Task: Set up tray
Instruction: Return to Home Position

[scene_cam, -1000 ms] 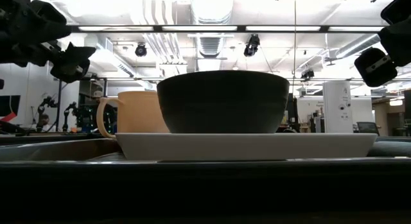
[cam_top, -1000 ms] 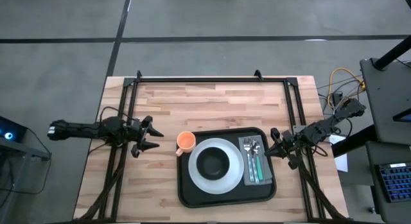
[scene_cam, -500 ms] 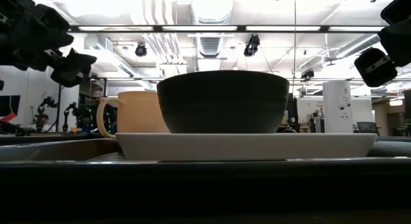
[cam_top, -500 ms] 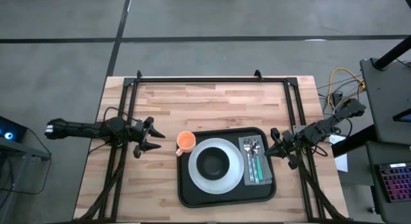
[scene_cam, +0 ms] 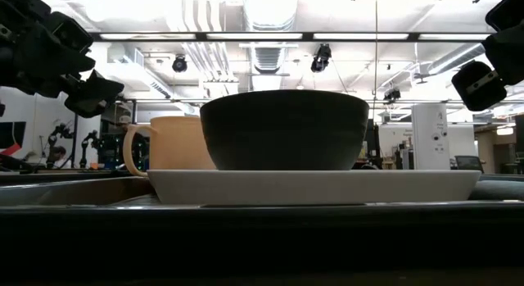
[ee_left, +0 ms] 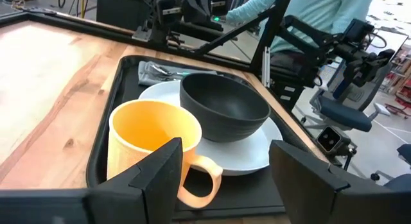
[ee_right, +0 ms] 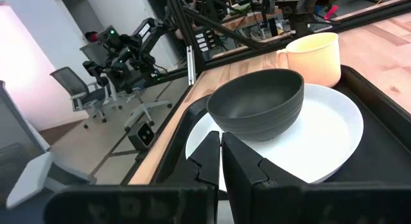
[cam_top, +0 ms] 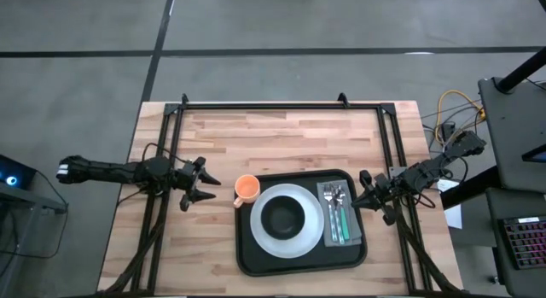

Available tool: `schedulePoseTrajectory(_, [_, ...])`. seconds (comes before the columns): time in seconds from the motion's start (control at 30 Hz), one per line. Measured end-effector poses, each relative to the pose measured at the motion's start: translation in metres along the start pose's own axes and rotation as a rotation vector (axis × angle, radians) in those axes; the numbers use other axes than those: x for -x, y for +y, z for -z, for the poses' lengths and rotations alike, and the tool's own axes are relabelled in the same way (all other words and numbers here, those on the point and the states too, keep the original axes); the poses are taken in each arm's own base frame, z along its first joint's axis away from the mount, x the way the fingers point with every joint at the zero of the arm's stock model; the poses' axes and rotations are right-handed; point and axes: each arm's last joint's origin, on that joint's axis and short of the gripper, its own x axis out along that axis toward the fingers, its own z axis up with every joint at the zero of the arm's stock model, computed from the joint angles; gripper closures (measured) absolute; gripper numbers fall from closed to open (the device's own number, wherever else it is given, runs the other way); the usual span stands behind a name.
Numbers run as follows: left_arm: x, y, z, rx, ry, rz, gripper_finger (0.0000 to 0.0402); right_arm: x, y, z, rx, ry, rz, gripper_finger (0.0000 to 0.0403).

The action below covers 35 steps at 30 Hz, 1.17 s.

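The black tray (cam_top: 300, 257) lies on the table's near right part. On it stand a white plate (cam_top: 307, 238) with a black bowl (cam_top: 283, 216), an orange cup (cam_top: 246, 189) in its far left corner, and a grey cloth with cutlery (cam_top: 339, 214) along its right side. My left gripper (cam_top: 205, 188) hovers open just left of the cup (ee_left: 154, 144), above the table. My right gripper (cam_top: 363, 192) is shut and hangs by the tray's right rim, pointing at the bowl (ee_right: 257, 102).
Bare wood lies left of the tray and across the table's far half (cam_top: 281, 136). A black frame (cam_top: 281, 105) runs along the far edge and both sides. Beyond the right edge are cables and a bench (cam_top: 512, 119); a person in a light top (ee_left: 308, 18) stands behind.
My left gripper has sunk a little, still open. The right arm and the things on the tray have kept still.
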Motion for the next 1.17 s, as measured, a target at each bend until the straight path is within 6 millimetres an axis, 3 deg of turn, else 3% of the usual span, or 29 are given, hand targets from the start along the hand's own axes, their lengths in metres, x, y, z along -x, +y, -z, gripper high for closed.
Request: schedulePoseTrajectory(1.17, [-0.0057,0.0030,0.0074,0.014,0.092,-0.026,0.0189,0.0000,0.0000,0.0000,0.000,0.000,0.000,0.0394])
